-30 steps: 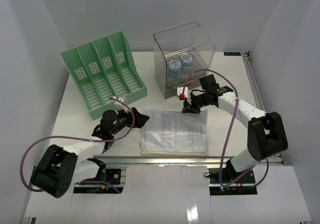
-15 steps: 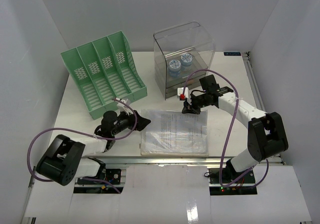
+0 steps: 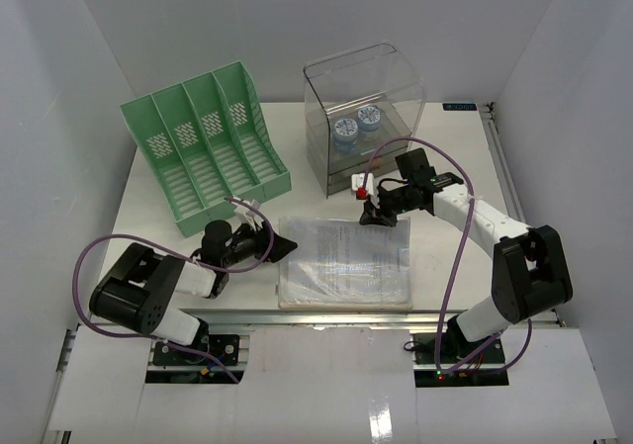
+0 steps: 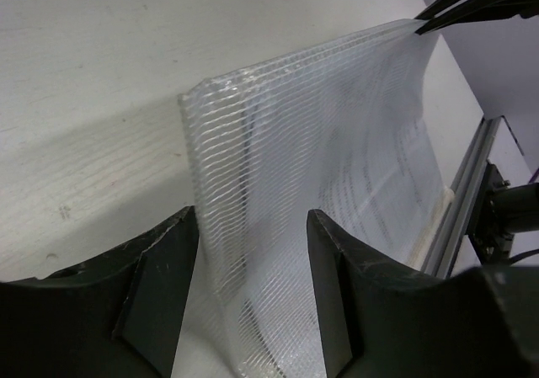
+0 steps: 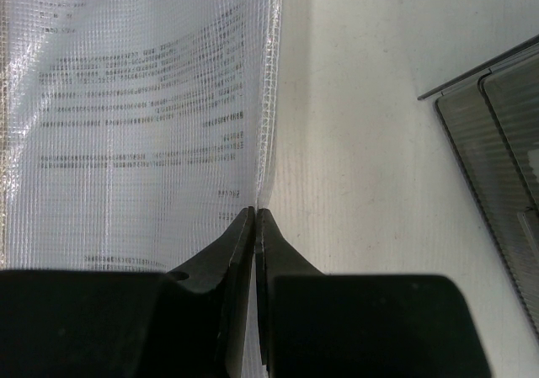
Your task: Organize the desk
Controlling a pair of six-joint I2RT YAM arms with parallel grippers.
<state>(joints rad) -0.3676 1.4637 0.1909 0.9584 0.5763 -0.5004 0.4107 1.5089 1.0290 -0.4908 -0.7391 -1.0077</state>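
A clear mesh document pouch point(image 3: 346, 261) with printed sheets inside lies on the white desk point(image 3: 148, 217), near its front edge. My right gripper point(image 3: 368, 214) is shut on the pouch's far edge point(image 5: 254, 212), which is pinched and raised slightly. My left gripper point(image 3: 280, 244) is open at the pouch's left edge, near its far corner. In the left wrist view the pouch point(image 4: 337, 142) stands lifted between the left gripper's point(image 4: 250, 226) jaws, which straddle it with gaps either side. The pouch point(image 5: 143, 100) fills the left half of the right wrist view.
A green slotted file rack point(image 3: 203, 142) stands at the back left. A clear plastic drawer box point(image 3: 361, 108) at the back centre holds two blue-lidded tubs point(image 3: 356, 126); its base edge point(image 5: 497, 100) lies just behind the right gripper. A metal rail point(image 4: 463, 210) runs along the front.
My left arm has slid toward the pouch's left corner and its jaws have narrowed around it. The right gripper has kept its hold in place.
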